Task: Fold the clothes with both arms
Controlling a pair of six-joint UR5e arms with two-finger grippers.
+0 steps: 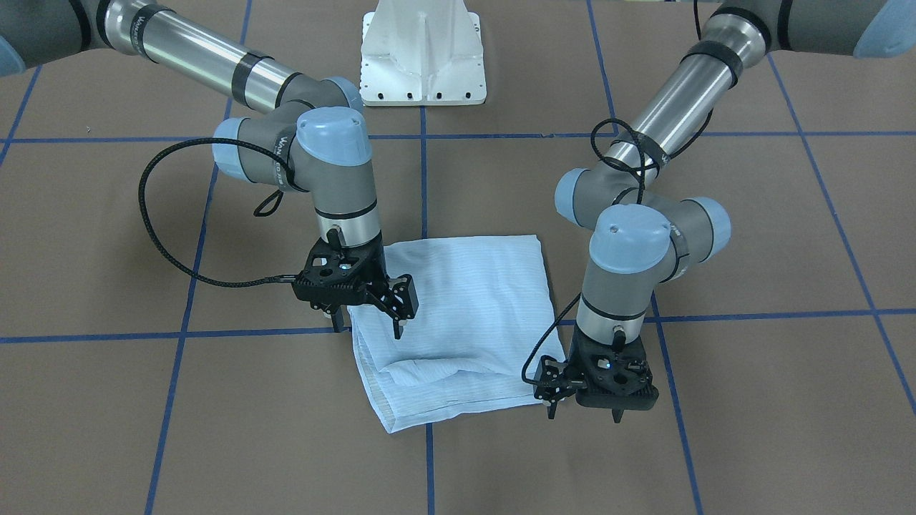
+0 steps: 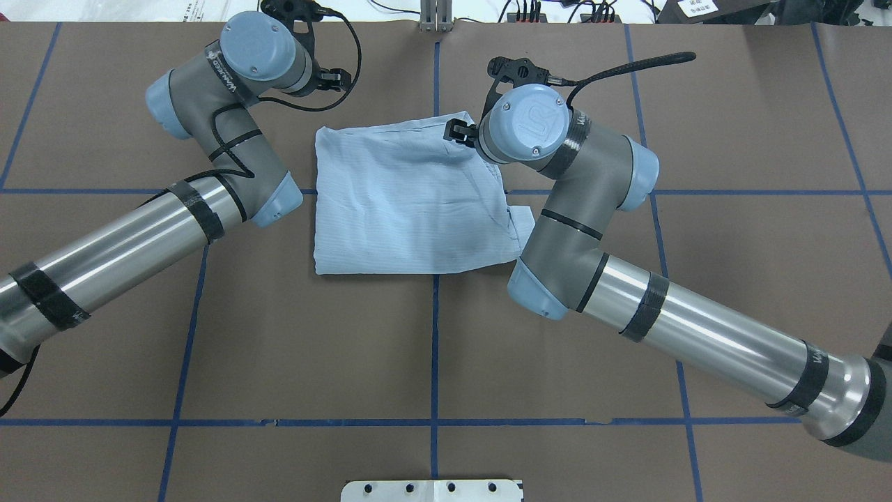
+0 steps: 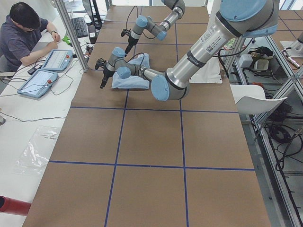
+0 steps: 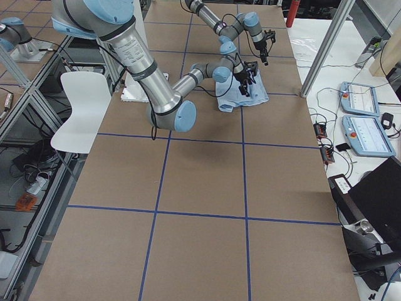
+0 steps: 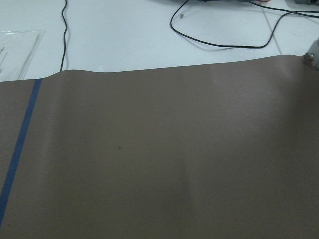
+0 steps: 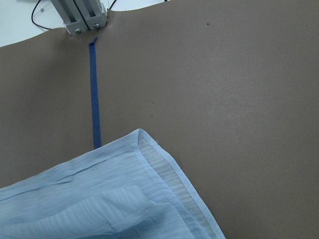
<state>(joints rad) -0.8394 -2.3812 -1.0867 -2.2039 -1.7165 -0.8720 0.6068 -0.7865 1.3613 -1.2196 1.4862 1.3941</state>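
The light-blue striped shirt (image 1: 461, 315) lies folded into a rough rectangle on the brown table, also seen from overhead (image 2: 404, 202) and in the right wrist view (image 6: 99, 199). My right gripper (image 1: 368, 325) is open, pointing down, with one finger off the shirt's side edge and the other over the cloth. My left gripper (image 1: 583, 413) is open and empty, pointing down just off the shirt's opposite front corner. No fingers show in either wrist view. The left wrist view shows bare table and a white surface with cables beyond its edge.
The white metal base (image 1: 422, 57) stands at the robot's side of the table. A metal post (image 6: 82, 17) stands at the far table edge. An operator (image 3: 23, 33) sits with tablets (image 3: 47, 71) beyond that edge. Blue tape lines (image 1: 424, 179) grid the table.
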